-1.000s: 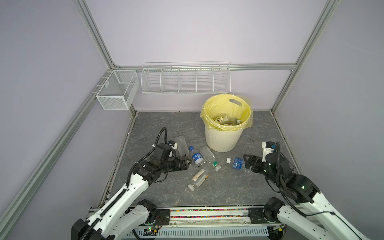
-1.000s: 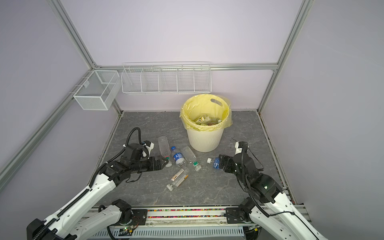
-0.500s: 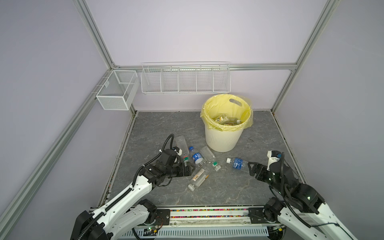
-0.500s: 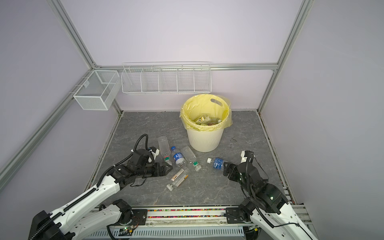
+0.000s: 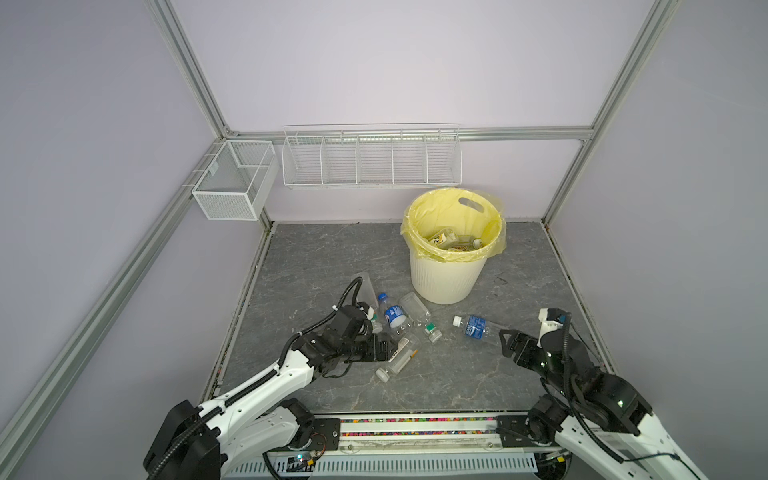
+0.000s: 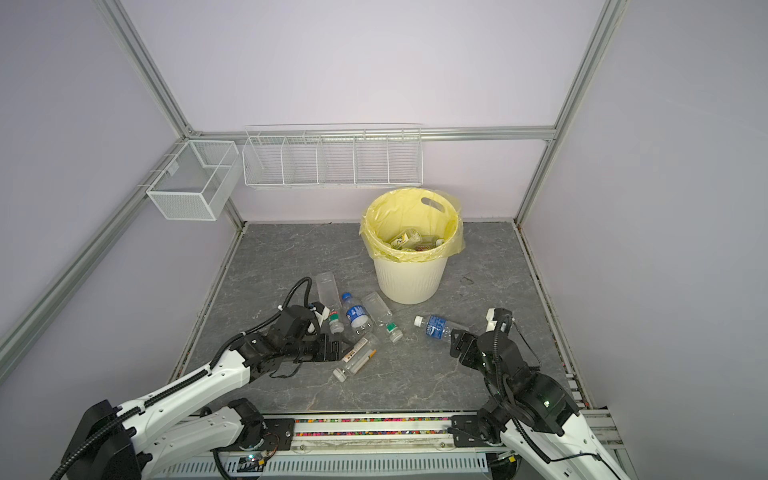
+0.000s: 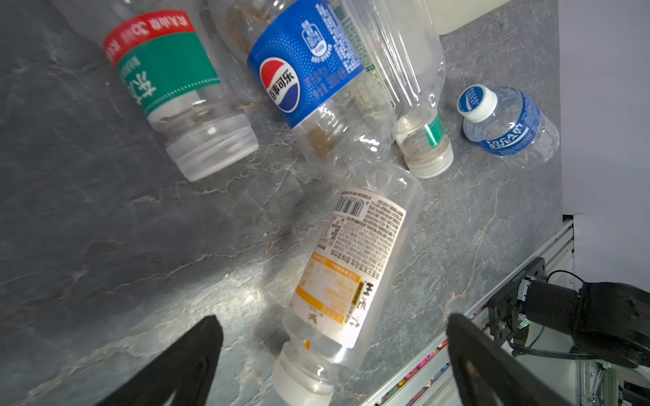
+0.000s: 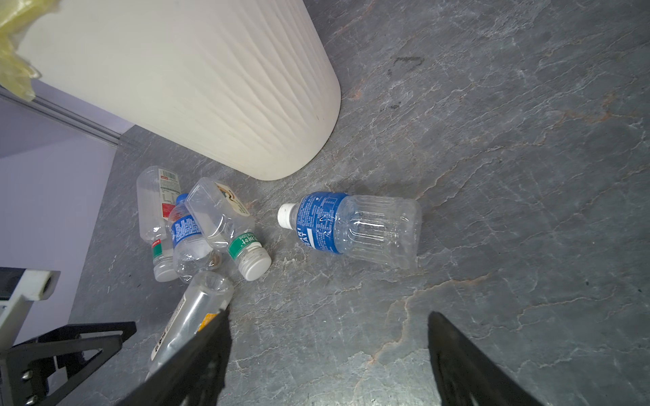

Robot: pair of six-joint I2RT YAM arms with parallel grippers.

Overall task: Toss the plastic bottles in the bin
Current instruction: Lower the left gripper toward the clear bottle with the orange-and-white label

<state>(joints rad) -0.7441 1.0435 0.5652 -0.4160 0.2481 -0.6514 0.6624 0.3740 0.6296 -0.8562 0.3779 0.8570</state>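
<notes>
L gripper (image 7: pixel 332 318) jaws apart, just at lying white-label bottle (image 7: pixel 355 260); R gripper (image 8: pixel 329 313) jaws apart, near blue-label bottle (image 8: pixel 351 228); bin (image 5: pixel 444 278) upright beyond.

The bin (image 5: pixel 446 278) stands near the back wall, with some bottles (image 5: pixel 451 241) lying in it. Before it to the left, four bottles (image 5: pixel 392 316) lie clustered; a lone bottle (image 5: pixel 476 326) lies straight before it

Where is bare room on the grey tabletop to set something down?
Bare: the grey marbled tabletop left of the round cream-white ribbed plastic bin, up to the wall; the patch right of it; the middle front strip. Crowded: the clear plastic bottles near the bin at the left gripper, and the white-capped blue-labelled bottle by the right gripper.
</notes>
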